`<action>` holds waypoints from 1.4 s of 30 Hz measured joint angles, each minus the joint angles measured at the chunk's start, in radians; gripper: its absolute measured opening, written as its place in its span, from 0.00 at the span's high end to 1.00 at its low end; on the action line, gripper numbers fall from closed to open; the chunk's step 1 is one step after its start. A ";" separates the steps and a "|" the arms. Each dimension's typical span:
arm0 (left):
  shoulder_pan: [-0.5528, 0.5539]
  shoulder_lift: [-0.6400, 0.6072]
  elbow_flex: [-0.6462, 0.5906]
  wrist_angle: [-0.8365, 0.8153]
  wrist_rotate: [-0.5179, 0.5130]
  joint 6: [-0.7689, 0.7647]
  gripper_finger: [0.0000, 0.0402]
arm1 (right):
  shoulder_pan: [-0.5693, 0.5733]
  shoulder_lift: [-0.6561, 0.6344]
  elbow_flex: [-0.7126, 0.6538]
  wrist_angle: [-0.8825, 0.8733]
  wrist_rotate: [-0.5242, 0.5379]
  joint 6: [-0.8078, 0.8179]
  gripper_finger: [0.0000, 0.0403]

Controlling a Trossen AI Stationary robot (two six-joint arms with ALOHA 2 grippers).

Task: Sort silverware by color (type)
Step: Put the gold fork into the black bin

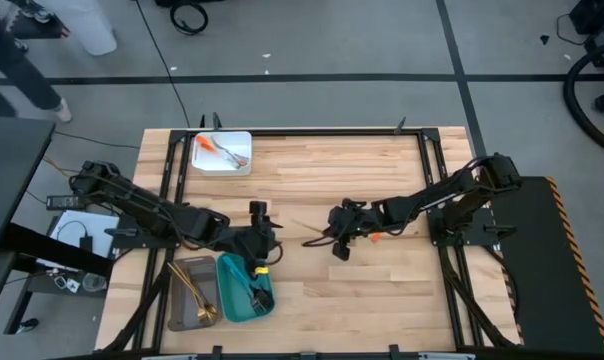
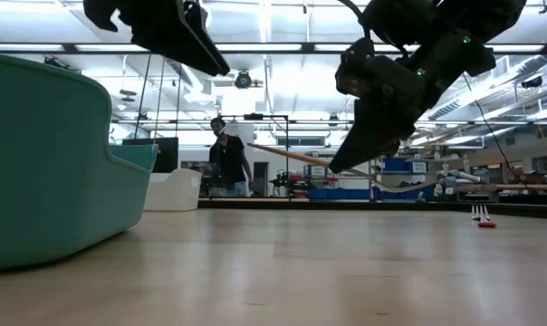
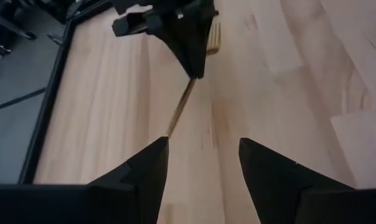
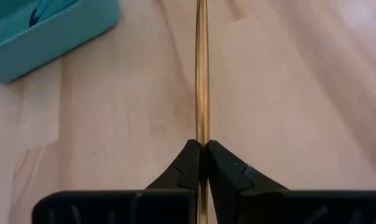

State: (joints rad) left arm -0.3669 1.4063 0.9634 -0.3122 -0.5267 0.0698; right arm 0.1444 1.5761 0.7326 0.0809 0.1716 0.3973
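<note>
The right end effector [image 4: 202,163] pinches a gold utensil [image 4: 202,74] near its middle (thin, stiff, probably slippery); left end effector [image 3: 203,158] open.

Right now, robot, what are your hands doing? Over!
Right gripper shut on gold utensil, lifted above the table. Left gripper open, empty, facing it. Grey tray holds gold pieces. Nothing in the way.

Beyond my table, a person [image 2: 226,156] stands under bright ceiling lights [image 2: 283,27] (grey floor [image 1: 322,40], taped lines).
</note>
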 joint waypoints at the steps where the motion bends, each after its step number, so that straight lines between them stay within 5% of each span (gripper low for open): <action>1: -0.006 0.000 0.007 -0.010 -0.011 0.002 0.49 | 0.000 0.000 0.000 0.005 0.022 0.000 0.94; 13: -0.053 0.071 0.018 0.005 -0.037 0.023 0.49 | 0.000 0.001 0.000 0.066 0.048 0.000 0.93; 42: -0.076 0.337 0.330 -0.174 -0.100 0.159 0.49 | 0.000 0.002 -0.002 0.106 0.040 0.056 0.93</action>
State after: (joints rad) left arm -0.4427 1.7438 1.2938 -0.4862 -0.6268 0.2288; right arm 0.1444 1.5779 0.7311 0.1867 0.2112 0.4537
